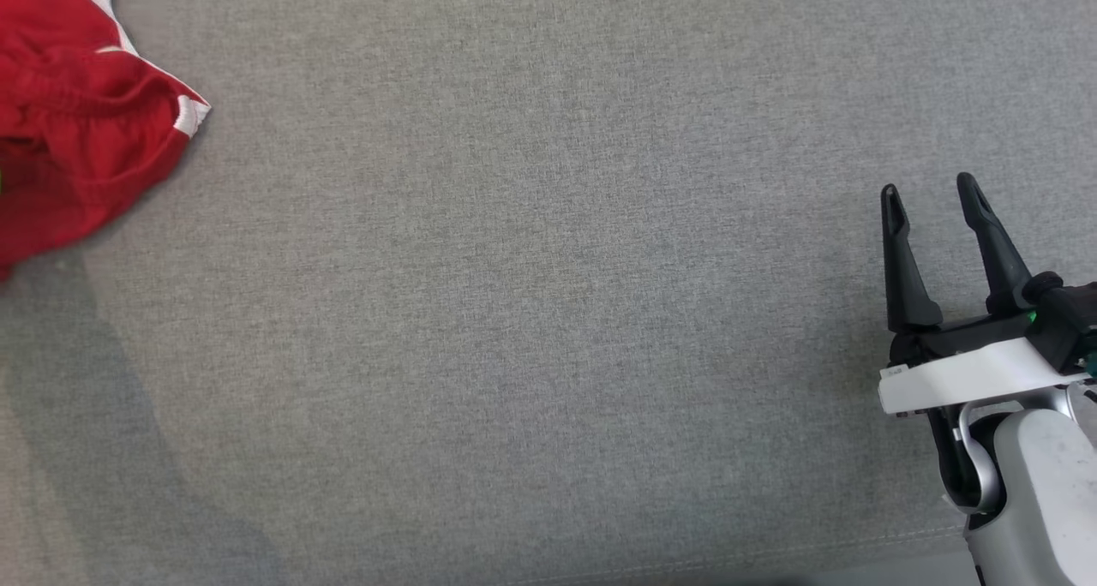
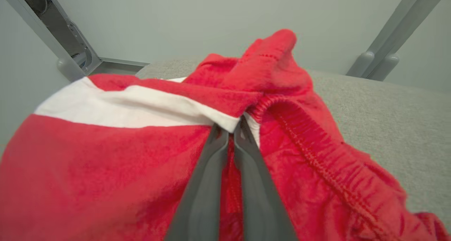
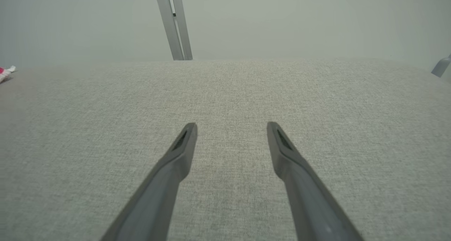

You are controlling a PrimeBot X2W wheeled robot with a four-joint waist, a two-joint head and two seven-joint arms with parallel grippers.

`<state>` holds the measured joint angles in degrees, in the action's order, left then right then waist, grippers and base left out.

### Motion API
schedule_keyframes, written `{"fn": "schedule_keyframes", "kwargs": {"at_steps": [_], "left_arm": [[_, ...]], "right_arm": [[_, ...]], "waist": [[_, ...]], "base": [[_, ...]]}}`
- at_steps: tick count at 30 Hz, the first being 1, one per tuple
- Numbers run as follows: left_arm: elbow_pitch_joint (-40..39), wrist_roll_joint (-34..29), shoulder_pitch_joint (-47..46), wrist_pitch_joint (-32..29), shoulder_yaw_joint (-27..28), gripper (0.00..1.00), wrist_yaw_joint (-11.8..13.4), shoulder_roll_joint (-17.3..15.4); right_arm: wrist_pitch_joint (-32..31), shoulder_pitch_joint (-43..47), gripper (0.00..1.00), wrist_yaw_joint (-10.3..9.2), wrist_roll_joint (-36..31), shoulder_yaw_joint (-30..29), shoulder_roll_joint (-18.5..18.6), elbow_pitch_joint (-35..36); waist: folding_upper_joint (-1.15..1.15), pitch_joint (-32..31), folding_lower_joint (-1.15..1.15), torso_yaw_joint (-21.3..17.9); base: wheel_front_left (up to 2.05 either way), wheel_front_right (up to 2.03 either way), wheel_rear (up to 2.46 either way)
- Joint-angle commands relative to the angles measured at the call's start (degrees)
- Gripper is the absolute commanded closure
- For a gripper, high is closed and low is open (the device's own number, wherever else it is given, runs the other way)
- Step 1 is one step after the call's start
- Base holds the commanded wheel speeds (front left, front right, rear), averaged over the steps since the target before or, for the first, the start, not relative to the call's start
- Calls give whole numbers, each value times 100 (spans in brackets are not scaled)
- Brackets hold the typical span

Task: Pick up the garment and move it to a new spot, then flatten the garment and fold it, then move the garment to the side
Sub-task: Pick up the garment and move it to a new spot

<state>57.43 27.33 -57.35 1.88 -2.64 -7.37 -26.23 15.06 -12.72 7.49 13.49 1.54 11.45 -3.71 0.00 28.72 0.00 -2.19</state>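
Note:
The garment [image 1: 77, 115] is a crumpled red piece with white stripes, lying at the far left of the grey fabric surface [image 1: 548, 312] in the head view. In the left wrist view the garment [image 2: 105, 163] bulges up close, and my left gripper [image 2: 232, 126] is shut on a fold of it where a white stripe meets the elastic waistband. My right gripper [image 1: 930, 188] stands open over bare fabric at the right, holding nothing. The right wrist view shows that right gripper [image 3: 232, 126] spread wide above the surface, with a tip of the garment [image 3: 5, 73] at the far left edge.
Grey metal frame posts [image 2: 384, 40] stand beyond the surface's far edge, against a pale wall. Another post [image 3: 174, 22] rises behind the surface in the right wrist view. A seam [image 1: 771, 556] runs along the front edge of the fabric surface.

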Motion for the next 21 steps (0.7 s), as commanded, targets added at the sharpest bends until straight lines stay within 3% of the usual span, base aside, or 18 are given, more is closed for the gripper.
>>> {"fn": "schedule_keyframes", "kwargs": {"at_steps": [1,11,21], "left_arm": [[-57,-60,-112,166,-16,100,-18,-69],[-680,-336,-382,1011,-226,100,59,-161],[-2335,-572,-619,729,-630,100,188,61]], "right_arm": [[18,-22,0,2,21,20,-22,-31],[18,122,0,2,75,105,-170,-238],[18,322,0,1,172,117,-356,-409]], "waist": [[0,-129,0,25],[0,-774,0,47],[0,-1353,0,-327]], "base": [[0,0,0],[0,0,0],[0,0,0]]}}
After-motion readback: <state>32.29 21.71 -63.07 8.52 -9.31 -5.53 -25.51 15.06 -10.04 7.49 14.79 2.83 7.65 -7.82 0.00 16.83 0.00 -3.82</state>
